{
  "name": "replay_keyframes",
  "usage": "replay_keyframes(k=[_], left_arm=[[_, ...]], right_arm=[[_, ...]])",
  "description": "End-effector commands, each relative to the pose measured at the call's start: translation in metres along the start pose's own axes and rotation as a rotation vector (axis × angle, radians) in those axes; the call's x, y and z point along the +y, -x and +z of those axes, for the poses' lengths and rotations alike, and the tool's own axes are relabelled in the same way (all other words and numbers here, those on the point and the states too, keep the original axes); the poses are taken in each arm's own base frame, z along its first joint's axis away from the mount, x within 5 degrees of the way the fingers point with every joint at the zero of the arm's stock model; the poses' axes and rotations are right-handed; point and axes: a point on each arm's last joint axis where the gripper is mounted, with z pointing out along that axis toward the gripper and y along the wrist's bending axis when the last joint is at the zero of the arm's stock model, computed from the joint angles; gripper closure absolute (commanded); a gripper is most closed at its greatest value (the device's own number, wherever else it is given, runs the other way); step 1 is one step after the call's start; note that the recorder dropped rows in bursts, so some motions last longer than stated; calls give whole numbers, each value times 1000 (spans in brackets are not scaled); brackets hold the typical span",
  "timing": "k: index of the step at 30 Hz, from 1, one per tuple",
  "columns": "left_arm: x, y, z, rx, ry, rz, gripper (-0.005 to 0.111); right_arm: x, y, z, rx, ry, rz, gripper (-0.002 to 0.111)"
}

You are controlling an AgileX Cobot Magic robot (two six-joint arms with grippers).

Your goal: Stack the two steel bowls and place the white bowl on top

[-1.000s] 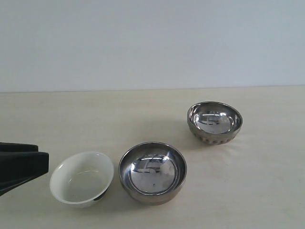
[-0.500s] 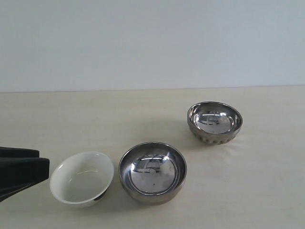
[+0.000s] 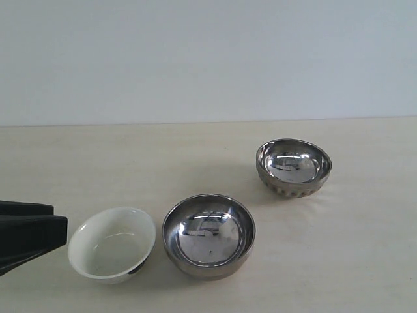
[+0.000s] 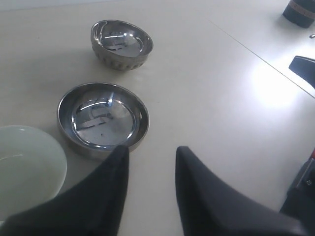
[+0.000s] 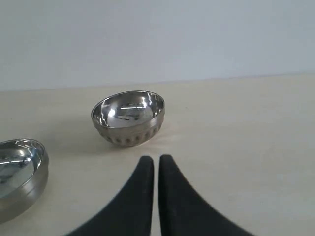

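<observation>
The smooth steel bowl sits at the front middle of the table, and the white bowl stands close beside it on the left. The ribbed steel bowl stands apart, farther back on the right. My left gripper pokes in from the left edge, just left of the white bowl. In the left wrist view it is open and empty, with the smooth bowl, white bowl and ribbed bowl ahead. My right gripper is shut on nothing, a short way from the ribbed bowl.
The beige table runs back to a pale wall. In the left wrist view a dark round object and a dark arm part lie beyond a seam in the tabletop.
The left gripper has shifted very slightly near the left edge. The bowls have not moved.
</observation>
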Motion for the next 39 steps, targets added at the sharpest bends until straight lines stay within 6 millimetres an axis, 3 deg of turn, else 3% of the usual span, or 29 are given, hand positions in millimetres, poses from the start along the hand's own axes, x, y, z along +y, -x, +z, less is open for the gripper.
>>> replay_keyframes(k=[1,4,6,10,13,14,20,24,28,33,39], left_arm=[[-1,-3,0,10,-6,-3,75],[-1,-3,0,10,-6,-3,75],[-1,-3,0,10,-6,-3,75],[-1,-3,0,10,-6,-3,75],[-1,-3,0,10,-6,-3,75],[-1,-3,0,10,-6,-3,75],[-1,-3,0,10,-6,-3,75],[-1,-3,0,10,-6,-3,75],[-1,-3,0,10,-6,-3,75],[-1,-3,0,10,-6,-3,75],[0,-3,0,5,-2,-4,75]], right_arm=[[0,2,0,-17,-6,-3,108],[0,4,0,-47,0,3,108],[1,8,0,-81,16,135,108],[4,9,0,-73,75,767,108],[5,10,0,-65,103,1058,108],[5,10,-1,-71,108,1085,108],[4,12,-1,-96,111,1070,108],[6,10,-1,-74,105,831,108],[6,14,-1,-115,136,700,108],[11,49,-12,-237,214,593,108],[11,66,-18,-325,218,491,108]])
